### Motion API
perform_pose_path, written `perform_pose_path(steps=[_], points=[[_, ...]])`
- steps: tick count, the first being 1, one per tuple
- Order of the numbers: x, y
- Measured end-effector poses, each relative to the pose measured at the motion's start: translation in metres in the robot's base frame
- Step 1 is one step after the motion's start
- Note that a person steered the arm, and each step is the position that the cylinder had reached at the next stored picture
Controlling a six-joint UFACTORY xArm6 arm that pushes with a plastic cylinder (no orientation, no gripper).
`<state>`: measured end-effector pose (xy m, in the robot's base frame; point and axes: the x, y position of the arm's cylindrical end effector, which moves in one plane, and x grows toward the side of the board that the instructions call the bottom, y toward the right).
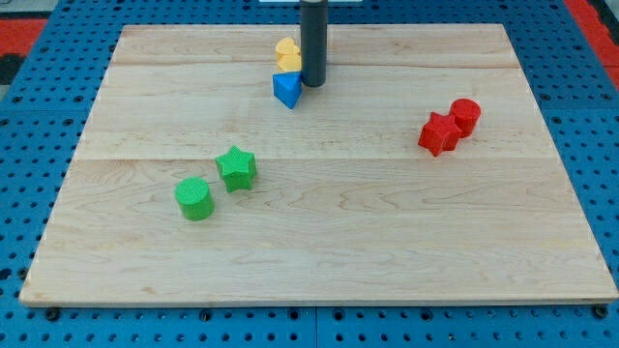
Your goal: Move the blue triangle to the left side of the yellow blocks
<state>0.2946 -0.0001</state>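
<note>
One blue triangle (286, 90) | my tip (312, 84) touching its right | end effector: a dark rod, visible

My rod (313, 39) is running off the view's top and covering the right of the yellow blocks (287, 55), whose shapes I'm failing to discern

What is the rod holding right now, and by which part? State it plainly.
Nothing is held. My tip has no jaws; it stands on the board just right of the blue triangle, close against it, below the yellow blocks.
</note>
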Motion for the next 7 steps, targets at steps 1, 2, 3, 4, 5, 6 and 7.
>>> perform_pose_path(steps=[1, 2, 3, 4, 5, 6, 7], points=[[-0.017, 0.005], [-0.036, 0.006], [-0.028, 0.018], [0.020, 0.014], [0.042, -0.017], [0.062, -0.017], [0.046, -0.073]])
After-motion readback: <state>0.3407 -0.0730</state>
